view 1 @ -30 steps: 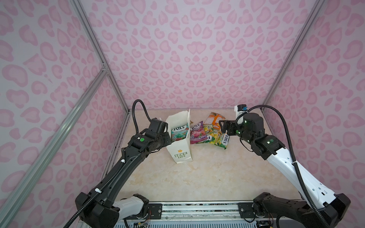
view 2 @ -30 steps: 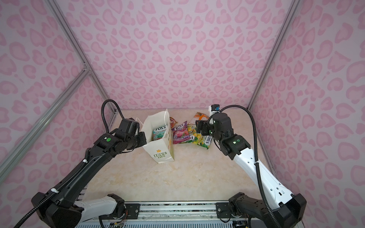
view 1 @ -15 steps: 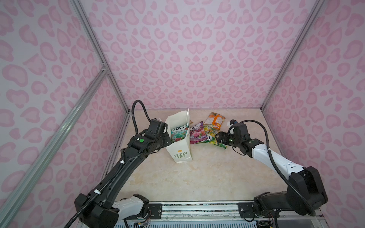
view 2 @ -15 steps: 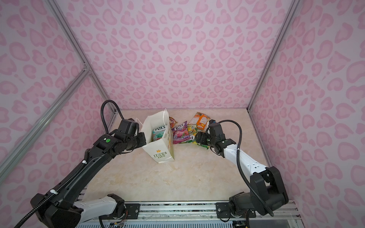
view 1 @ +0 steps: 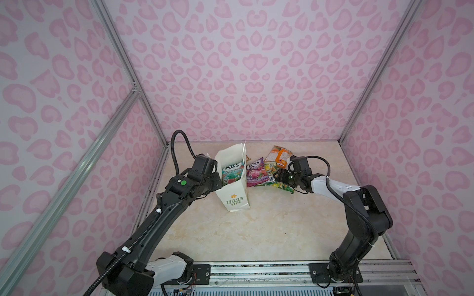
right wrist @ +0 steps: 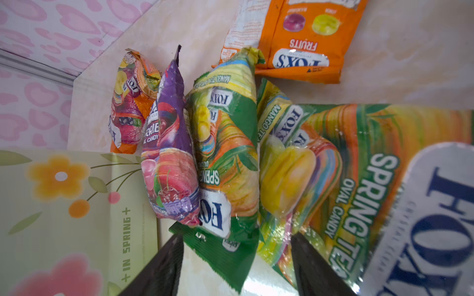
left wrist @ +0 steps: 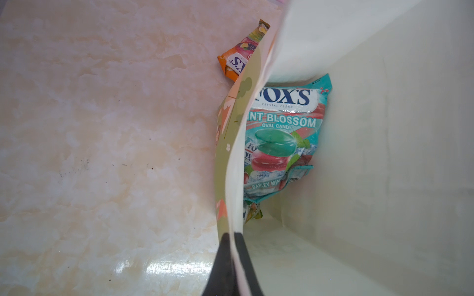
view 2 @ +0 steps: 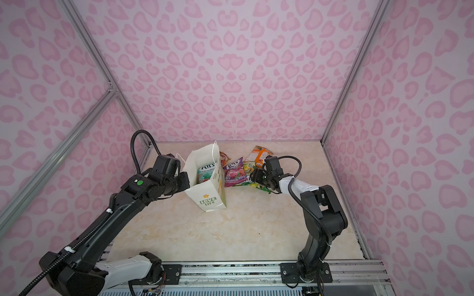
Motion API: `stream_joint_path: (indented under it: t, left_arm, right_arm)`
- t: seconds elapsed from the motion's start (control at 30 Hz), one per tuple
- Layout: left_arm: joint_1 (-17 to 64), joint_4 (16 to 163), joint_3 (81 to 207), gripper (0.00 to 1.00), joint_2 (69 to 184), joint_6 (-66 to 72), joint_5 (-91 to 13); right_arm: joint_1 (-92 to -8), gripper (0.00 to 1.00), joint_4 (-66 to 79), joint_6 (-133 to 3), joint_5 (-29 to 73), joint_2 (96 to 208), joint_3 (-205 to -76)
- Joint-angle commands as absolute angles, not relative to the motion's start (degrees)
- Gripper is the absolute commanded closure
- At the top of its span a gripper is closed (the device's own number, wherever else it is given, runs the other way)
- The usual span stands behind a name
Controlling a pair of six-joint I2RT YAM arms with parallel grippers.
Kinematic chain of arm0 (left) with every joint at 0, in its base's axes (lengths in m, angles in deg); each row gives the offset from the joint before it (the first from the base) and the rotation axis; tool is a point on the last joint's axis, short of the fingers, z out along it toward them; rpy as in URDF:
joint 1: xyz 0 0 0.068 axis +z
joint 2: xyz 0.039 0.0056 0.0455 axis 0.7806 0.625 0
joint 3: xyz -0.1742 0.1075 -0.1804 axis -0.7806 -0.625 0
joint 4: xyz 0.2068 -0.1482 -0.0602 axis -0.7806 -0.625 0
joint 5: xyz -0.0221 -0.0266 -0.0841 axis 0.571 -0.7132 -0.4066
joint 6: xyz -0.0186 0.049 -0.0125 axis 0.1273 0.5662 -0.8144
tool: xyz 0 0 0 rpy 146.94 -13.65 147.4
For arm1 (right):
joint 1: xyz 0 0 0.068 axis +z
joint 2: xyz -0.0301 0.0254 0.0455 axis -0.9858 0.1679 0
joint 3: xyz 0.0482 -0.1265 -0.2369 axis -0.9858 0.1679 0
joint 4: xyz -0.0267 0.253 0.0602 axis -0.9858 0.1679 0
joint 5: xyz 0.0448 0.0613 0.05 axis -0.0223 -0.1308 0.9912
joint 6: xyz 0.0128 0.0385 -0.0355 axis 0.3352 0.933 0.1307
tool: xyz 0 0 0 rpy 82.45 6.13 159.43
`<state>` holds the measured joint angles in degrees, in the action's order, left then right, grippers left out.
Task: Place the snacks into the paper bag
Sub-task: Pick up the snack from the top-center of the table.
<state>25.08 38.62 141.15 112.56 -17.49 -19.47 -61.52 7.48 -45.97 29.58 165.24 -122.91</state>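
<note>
The paper bag (view 1: 234, 202) (view 2: 207, 201) stands upright and open at the mid-left of the table. My left gripper (left wrist: 234, 238) is shut on its side wall (left wrist: 384, 128). A teal snack packet (left wrist: 279, 133) (view 1: 232, 173) lies inside. More snacks are piled right of the bag: a purple packet (view 1: 256, 173) (right wrist: 171, 159), an orange one (view 1: 280, 156) (right wrist: 305, 38) and green ones (right wrist: 225, 143). My right gripper (view 1: 278, 176) (right wrist: 236, 238) is low at the pile. It is open, with the green packets' ends between its fingers.
Another orange packet (left wrist: 241, 56) lies behind the bag near the back wall. Pink patterned walls close in the marble table (view 1: 256, 230) on three sides. A metal rail (view 1: 256, 269) with both arm bases runs along the front.
My right arm has dropped from above the pile down to the table, and its jaws have narrowed around the green packets. The left arm and the bag have not moved.
</note>
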Motion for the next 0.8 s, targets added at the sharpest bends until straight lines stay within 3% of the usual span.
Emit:
stream_joint_path:
  t: [0.0,0.23,0.63,0.77]
  left_arm:
    - [25.13,37.98,141.06,0.97,112.26,-18.01,-19.46]
    - [25.13,38.09,141.06,0.97,112.39,-18.10,-20.01]
    - [25.06,38.15,140.70,0.97,112.26,-18.30,-20.10]
    - [25.12,38.06,140.95,0.97,112.26,-18.19,-19.98]
  right_arm:
    - [-61.45,0.34,4.97,-44.40,30.84,167.23,-123.32]
    - [-61.49,0.42,2.88,-43.02,33.19,170.80,-124.45]
    - [-60.95,0.82,-0.94,-41.95,36.61,173.23,-125.03]
    - [-60.93,0.89,-1.47,-42.39,36.99,172.36,-124.79]
